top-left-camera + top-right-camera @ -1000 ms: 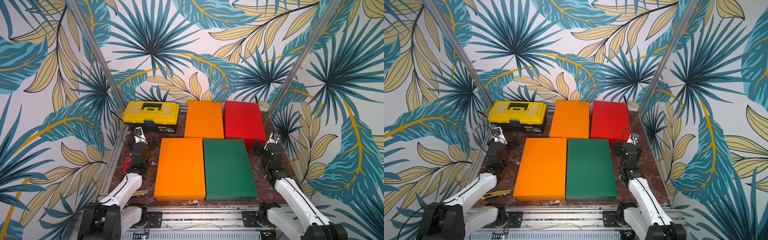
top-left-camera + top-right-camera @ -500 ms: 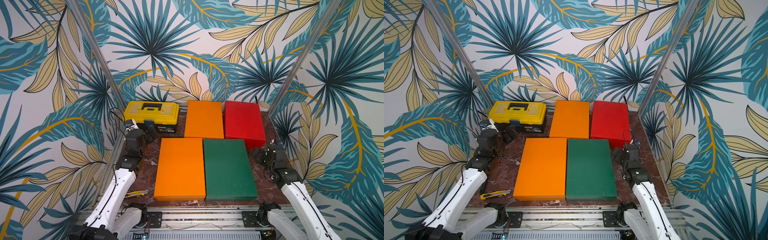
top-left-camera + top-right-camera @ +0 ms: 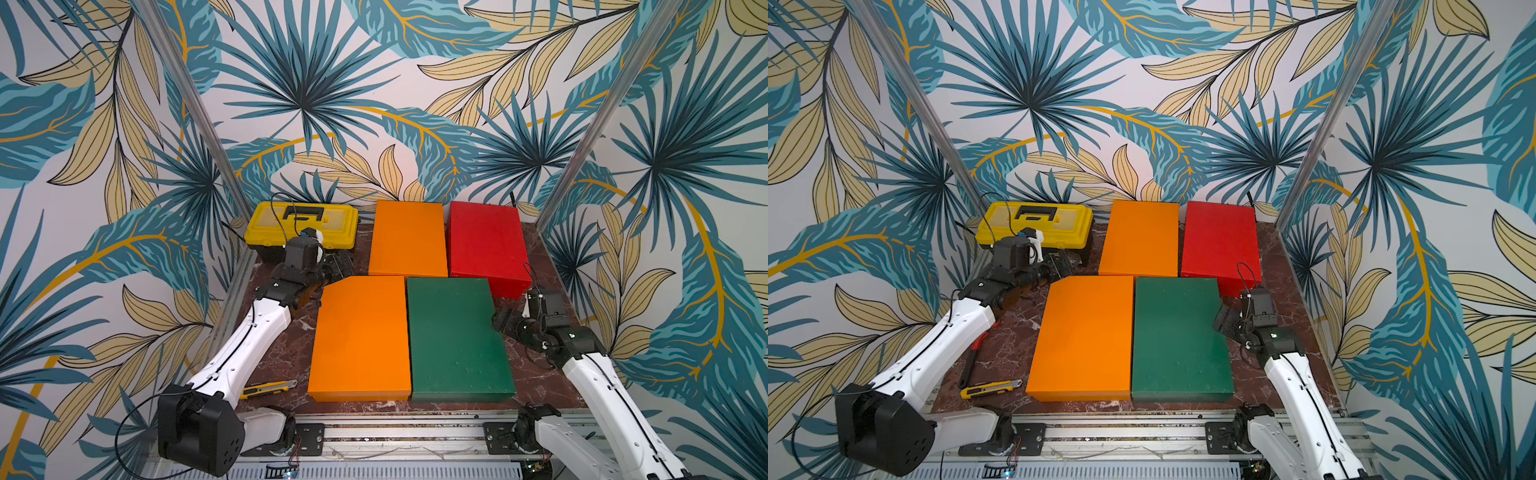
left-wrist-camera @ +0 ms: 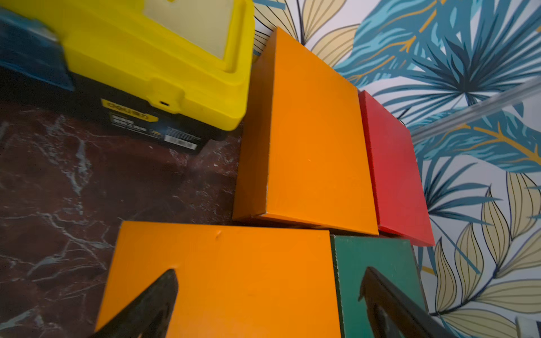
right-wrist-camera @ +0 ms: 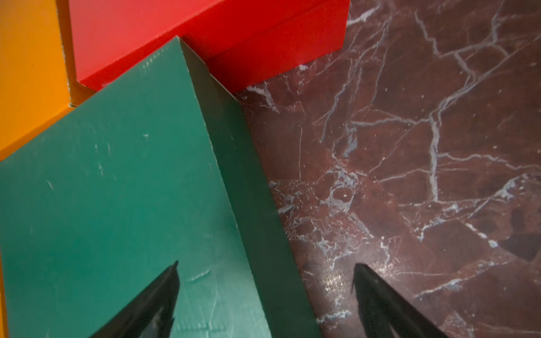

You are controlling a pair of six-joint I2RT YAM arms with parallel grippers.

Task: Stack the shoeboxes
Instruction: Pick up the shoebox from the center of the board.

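Plainly nothing was stacked yet. My left gripper [image 4: 269, 272] hung over a corner of the near orange shoebox [image 3: 360, 338], and my right gripper [image 5: 265, 264] straddled the outer edge of the green shoebox [image 3: 455, 338]. Both jaws were wide and empty. Next, I judged, came a firm grip and lift.

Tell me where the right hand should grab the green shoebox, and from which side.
Probably its right long edge, from the right: the green shoebox lies flat, its left side flush against the near orange shoebox, its right side facing bare table. The open right hand hangs over that edge.
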